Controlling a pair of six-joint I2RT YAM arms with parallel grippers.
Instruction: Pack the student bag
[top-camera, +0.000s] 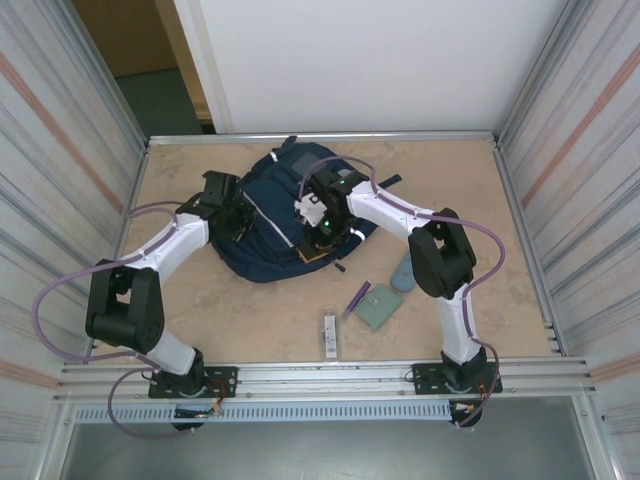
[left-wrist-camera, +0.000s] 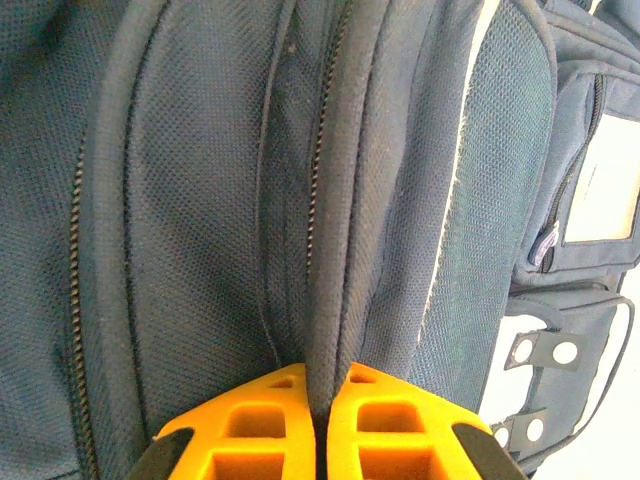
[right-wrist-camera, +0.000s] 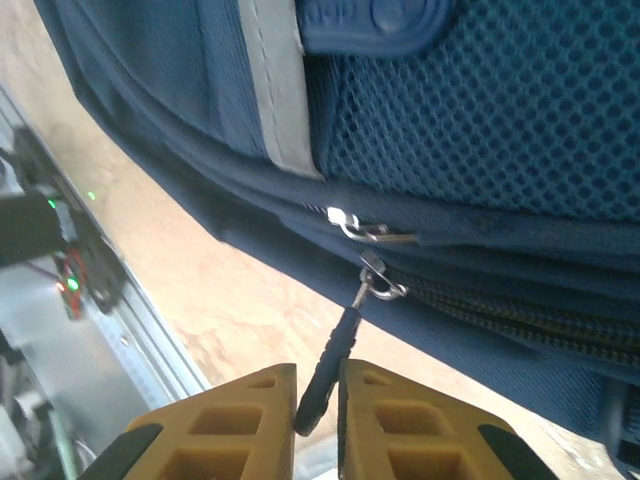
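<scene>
The student bag (top-camera: 275, 200) lies on its side at the middle back of the table, navy with thin pale stripes. My left gripper (top-camera: 243, 215) is at its left side. In the left wrist view that gripper (left-wrist-camera: 320, 375) is shut on a raised fold of the bag (left-wrist-camera: 200, 200) beside a zipper line. My right gripper (top-camera: 320, 235) is at the bag's front right edge. In the right wrist view its jaws (right-wrist-camera: 318, 372) stand slightly apart, with the black zipper pull (right-wrist-camera: 335, 355) hanging slanted and loose between them below the bag (right-wrist-camera: 480, 120).
On the table (top-camera: 200, 320) in front of the bag lie a flat green case (top-camera: 378, 305), a purple pen (top-camera: 357, 296), a blue-grey item (top-camera: 403, 272) and a small narrow strip (top-camera: 330, 335). Ribbed walls close in the left and right sides.
</scene>
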